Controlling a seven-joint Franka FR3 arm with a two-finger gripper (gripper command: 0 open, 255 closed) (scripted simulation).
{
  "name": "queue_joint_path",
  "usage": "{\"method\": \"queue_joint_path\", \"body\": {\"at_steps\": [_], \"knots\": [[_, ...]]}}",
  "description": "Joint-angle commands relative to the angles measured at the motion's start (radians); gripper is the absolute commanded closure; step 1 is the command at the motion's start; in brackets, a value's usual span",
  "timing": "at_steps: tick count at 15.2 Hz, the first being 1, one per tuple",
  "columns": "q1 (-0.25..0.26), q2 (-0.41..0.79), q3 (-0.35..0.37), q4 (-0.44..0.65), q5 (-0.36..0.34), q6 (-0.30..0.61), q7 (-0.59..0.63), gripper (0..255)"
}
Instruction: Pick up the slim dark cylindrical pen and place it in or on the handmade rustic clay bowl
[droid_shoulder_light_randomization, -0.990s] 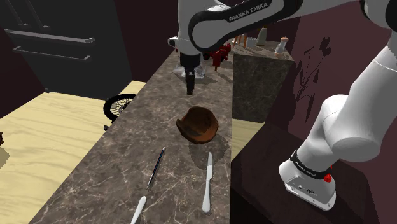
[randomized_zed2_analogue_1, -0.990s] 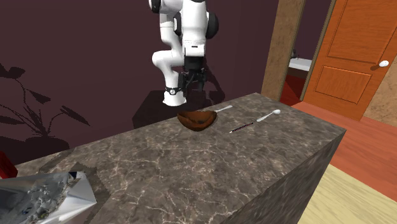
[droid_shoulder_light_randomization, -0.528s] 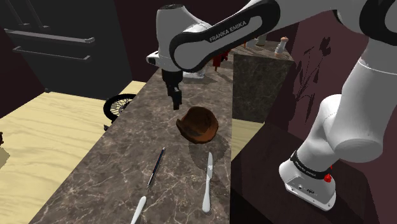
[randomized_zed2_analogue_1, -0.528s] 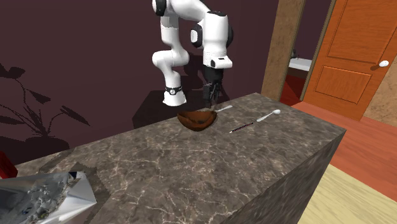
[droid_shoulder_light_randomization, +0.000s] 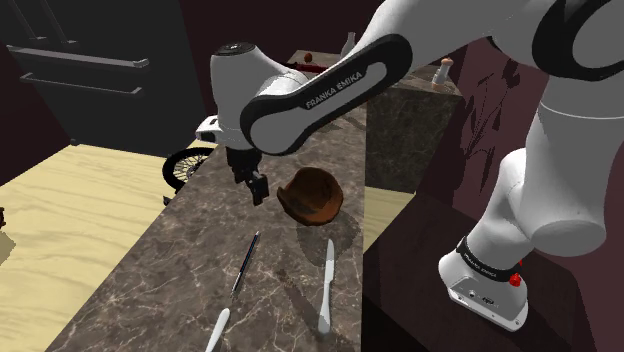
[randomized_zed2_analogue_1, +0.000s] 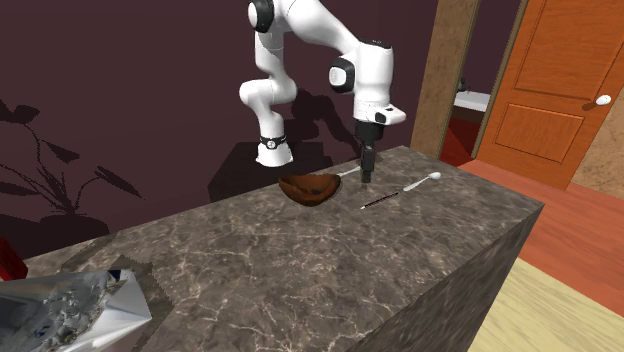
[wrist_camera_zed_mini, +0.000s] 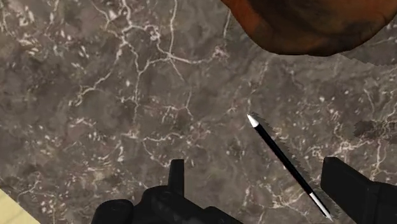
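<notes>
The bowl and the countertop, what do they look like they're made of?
The bowl looks like fired clay: reddish-brown, matte, uneven rim. The countertop seems to be smooth stone, likely marble: grey-brown with pale branching veins.

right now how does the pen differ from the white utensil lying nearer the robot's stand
The pen is black with pale ends; the white utensil is pale all over. The pen is thinner, the utensil broader. The utensil's tip reaches closer to the brown bowl. Both lie flat on the marble counter, roughly parallel.
</notes>
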Motion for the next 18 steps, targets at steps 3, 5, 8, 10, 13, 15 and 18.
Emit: {"method": "queue_joint_path", "body": {"at_steps": [3,5,8,10,13,15,18], "knots": [[0.037,0.052,0.042,0.011,-0.020,0.040,-0.071,0],[0.055,0.077,0.062,0.014,-0.032,0.060,-0.105,0],[0.082,0.111,0.092,0.015,-0.052,0.091,-0.156,0],[0.100,0.132,0.112,0.011,-0.066,0.113,-0.189,0],[0.127,0.160,0.140,0.000,-0.089,0.147,-0.237,0],[0.145,0.177,0.159,-0.010,-0.106,0.170,-0.268,0],[0.153,0.200,0.158,-0.014,-0.119,0.195,-0.270,0]]}}
